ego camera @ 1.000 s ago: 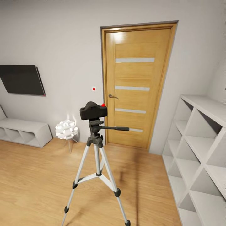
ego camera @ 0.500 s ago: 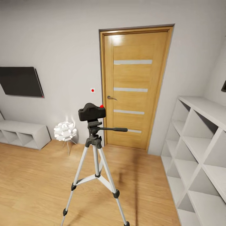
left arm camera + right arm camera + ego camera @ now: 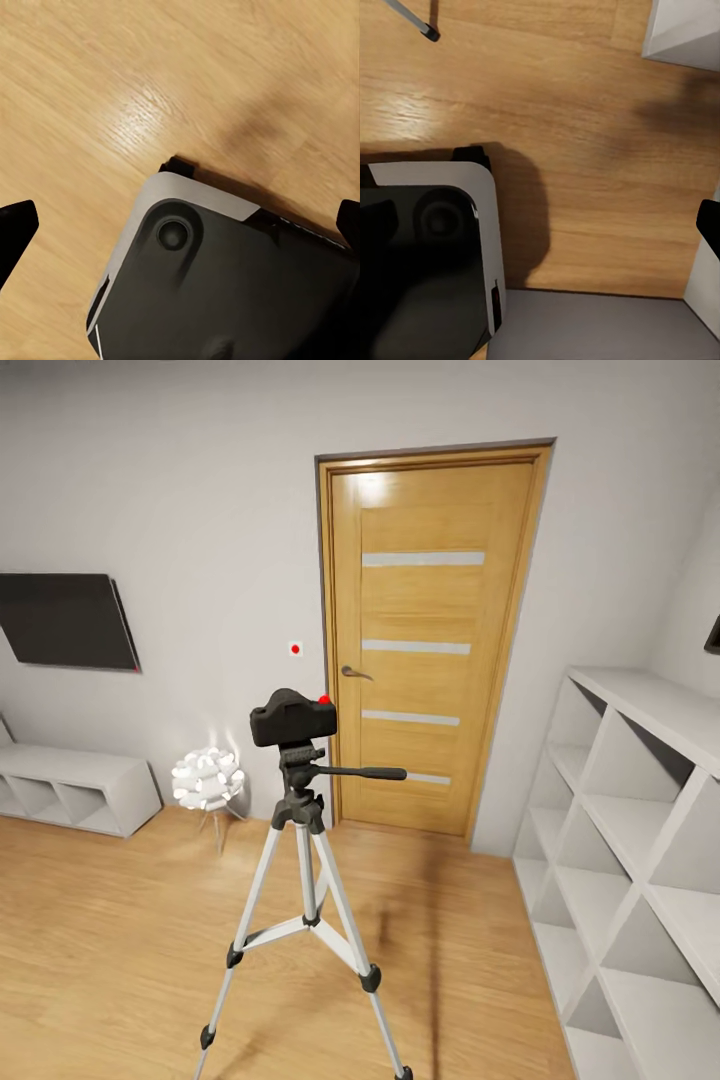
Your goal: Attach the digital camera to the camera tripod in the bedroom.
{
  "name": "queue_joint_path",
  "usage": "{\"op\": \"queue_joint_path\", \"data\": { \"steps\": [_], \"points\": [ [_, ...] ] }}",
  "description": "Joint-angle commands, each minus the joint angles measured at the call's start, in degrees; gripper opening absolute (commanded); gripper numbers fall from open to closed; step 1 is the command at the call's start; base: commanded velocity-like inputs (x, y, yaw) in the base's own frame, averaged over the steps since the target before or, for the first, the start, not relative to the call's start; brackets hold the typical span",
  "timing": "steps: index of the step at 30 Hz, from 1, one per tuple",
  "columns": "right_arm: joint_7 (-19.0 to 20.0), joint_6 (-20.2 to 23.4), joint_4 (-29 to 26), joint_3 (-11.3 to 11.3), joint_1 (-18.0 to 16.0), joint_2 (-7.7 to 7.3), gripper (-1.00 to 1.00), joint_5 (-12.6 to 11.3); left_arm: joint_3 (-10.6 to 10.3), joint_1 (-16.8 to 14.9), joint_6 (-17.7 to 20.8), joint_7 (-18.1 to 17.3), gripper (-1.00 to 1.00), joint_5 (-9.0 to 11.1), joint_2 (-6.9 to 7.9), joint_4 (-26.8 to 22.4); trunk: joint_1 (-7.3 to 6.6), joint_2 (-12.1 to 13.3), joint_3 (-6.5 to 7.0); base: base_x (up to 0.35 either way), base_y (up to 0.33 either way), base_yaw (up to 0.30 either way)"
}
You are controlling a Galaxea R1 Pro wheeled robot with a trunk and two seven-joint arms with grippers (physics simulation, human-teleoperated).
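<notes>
Sitting square on camera tripod [image 3: 305,860] head mid-bedroom, digital camera [image 3: 292,718] looks mounted; left gripper [image 3: 180,225] fingertips wide apart over floor, right gripper spread wide too; best verify seating, avoid bumping legs.

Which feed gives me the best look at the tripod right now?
The head view: the silver-legged, black-headed tripod stands whole with the chunky black camera on top. The right wrist view catches what looks like one leg tip.

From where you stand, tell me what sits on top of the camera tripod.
The digital camera sits on the camera tripod head. The camera body covers the mounting plate beneath it, so the joint itself is hidden.
</notes>
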Motion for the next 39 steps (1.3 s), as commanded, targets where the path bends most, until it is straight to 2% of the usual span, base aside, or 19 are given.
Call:
{"op": "queue_joint_path", "data": {
  "steps": [1,39],
  "points": [
    [0.2,0.1,0.1,0.1,-0.1,-0.03,1.00,-0.2,0.0,0.0,-0.1,0.1,1.00,0.2,-0.01,0.0,0.04,-0.1,-0.07,0.000,0.000,0.000],
    [0.1,-0.1,0.1,0.1,-0.1,-0.06,1.00,-0.3,0.0,0.0,0.4,0.0,1.00,0.2,-0.07,0.1,0.04,-0.1,2.66,0.000,0.000,0.000]
  ]
}}
